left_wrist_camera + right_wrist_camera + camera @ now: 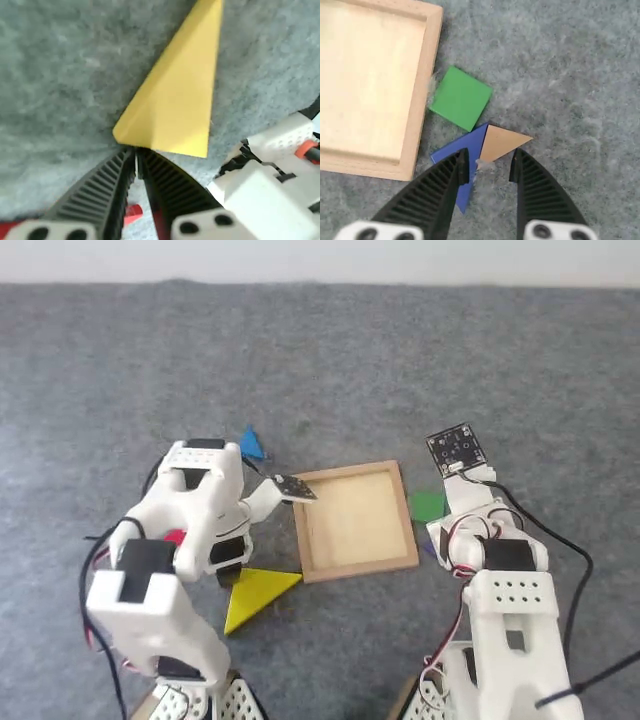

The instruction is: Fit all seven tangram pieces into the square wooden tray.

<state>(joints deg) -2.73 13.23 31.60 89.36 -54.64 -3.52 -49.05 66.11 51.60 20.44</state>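
A grey, felt-like surface [330, 360] fills the scene and meets a pale wall [320, 260] at its far edge. A broad stretch of it runs between that wall and the pieces.

The left arm [190, 530] and the right arm [500, 580] flank the square wooden tray [404, 510]. The tray lies flat and slightly turned, so its rims run askew to the wall line. Its recess shows bare wood.

The yellow triangle [255, 595] lies on the surface at the tray's near-left corner. Its long edge runs diagonally, and one sharp tip sits just beside that corner. The left end effector [135, 152] is clenched, its fingers almost together. The tips are at the triangle's edge near one corner, and whether they pinch it cannot be told.

The green square [461, 98] lies just beside the tray's right rim, one side turned toward it. A blue piece [465, 147] lies touching it on the side toward the right arm's fingers. A small tan triangle [502, 142] lies edge to edge with the blue piece, its sharp tip pointing away from the tray.

The right end effector [490, 162] hangs released over the seam between these two, with grey surface stretching away beyond the tan triangle.

A small blue triangle [250, 443] lies beyond the left arm, tip toward the wall.
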